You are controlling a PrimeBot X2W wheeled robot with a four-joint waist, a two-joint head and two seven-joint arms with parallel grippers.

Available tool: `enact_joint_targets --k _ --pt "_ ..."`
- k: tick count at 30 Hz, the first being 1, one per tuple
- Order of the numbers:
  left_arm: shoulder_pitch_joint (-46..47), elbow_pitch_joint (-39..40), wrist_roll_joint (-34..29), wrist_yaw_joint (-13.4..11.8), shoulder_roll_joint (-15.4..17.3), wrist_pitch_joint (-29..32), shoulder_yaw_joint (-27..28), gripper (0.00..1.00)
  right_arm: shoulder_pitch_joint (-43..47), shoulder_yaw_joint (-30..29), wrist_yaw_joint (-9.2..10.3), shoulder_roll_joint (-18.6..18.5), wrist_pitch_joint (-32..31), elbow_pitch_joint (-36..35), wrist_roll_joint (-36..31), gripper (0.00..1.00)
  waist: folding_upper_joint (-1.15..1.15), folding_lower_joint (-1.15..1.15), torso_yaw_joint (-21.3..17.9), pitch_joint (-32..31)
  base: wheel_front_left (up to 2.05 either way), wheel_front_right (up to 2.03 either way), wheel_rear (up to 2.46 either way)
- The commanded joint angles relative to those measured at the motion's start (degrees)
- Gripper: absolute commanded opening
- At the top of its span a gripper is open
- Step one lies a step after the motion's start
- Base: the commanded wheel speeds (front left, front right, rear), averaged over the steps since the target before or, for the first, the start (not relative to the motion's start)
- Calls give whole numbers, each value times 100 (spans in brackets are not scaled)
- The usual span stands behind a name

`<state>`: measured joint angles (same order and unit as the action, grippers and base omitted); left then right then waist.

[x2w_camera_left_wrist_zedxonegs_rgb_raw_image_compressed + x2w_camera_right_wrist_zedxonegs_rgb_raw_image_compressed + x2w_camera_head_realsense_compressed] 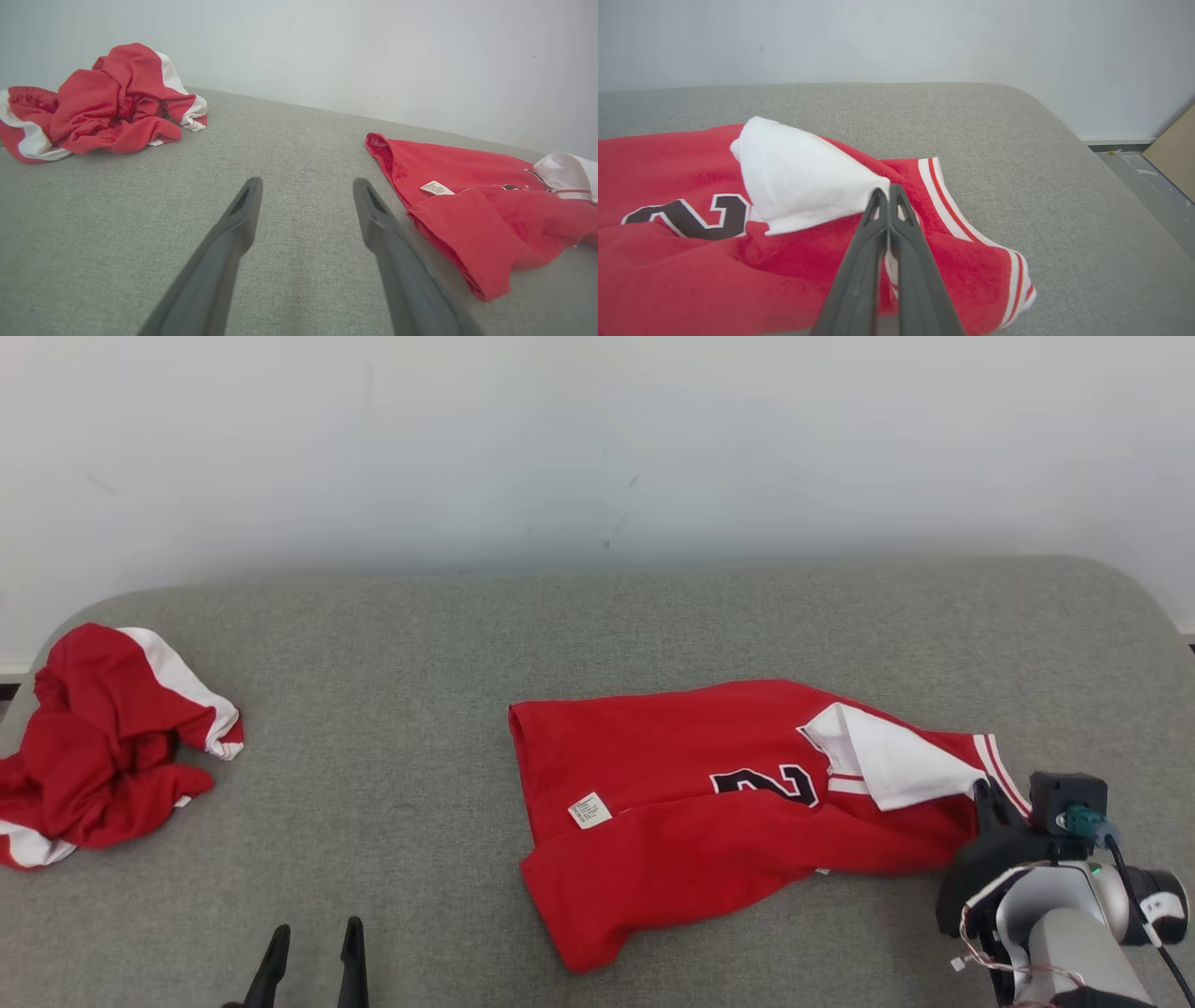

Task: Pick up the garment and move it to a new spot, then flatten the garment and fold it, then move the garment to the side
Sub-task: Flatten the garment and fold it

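The garment (709, 803) is a red jersey with a dark number and a white sleeve (892, 761), lying partly folded over on the grey cushion (560, 635). My right gripper (982, 791) sits at the jersey's right end. In the right wrist view the right gripper (887, 192) is shut, its fingers pinching the tip of the white sleeve (798, 182) over the red cloth (691, 270). My left gripper (313, 938) stands open near the front edge, left of the jersey and apart from it. In the left wrist view the left gripper (306, 186) has bare cushion between its fingers, with the jersey (467, 200) to the right.
A second red and white garment (103, 737) lies crumpled at the cushion's far left, also seen as the crumpled garment (107, 102). A pale wall (597, 448) runs behind. The cushion's right edge (1087, 154) drops to the floor (1143, 177).
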<state>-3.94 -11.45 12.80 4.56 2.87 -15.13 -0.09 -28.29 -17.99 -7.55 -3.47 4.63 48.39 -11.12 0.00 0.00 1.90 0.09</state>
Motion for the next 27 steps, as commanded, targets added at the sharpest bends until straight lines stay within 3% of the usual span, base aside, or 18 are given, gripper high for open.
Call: enact_joint_targets --k 1,7,12,18,24,25,26,27 --pt "-99 38 35 -34 3 -3 22 100 329 52 13 27 -15 -312 190 0 0 0 -181 -153 0 0 0" --pt "-155 64 68 -46 3 -3 12 100 984 207 13 34 -382 -1175 472 0 0 0 -295 -224 0 0 0" --pt "-196 45 72 -53 3 -3 -11 100 1556 725 13 16 -784 -2223 1350 0 0 0 -313 -296 0 0 0" --pt "-232 44 82 -60 4 -3 -48 100 2371 1509 13 -697 -1916 -3319 2125 0 0 0 -300 -352 0 0 0" --pt "-224 45 119 -85 3 -3 -77 100 2901 1453 13 -1211 -2952 -3822 2140 0 0 0 -285 -366 0 0 0" --pt "-221 49 124 -90 4 -3 -82 100 2942 1389 13 -1214 -3068 -3884 2099 40 0 0 -282 -362 0 0 0" --pt "-219 52 127 -93 4 -3 -86 100 2975 1329 13 -1197 -3166 -3928 2061 100 0 0 -277 -357 0 0 0" --pt "-218 53 129 -95 4 -3 -87 100 3002 1260 13 -1162 -3236 -3975 2023 100 0 0 -272 -354 0 0 0"
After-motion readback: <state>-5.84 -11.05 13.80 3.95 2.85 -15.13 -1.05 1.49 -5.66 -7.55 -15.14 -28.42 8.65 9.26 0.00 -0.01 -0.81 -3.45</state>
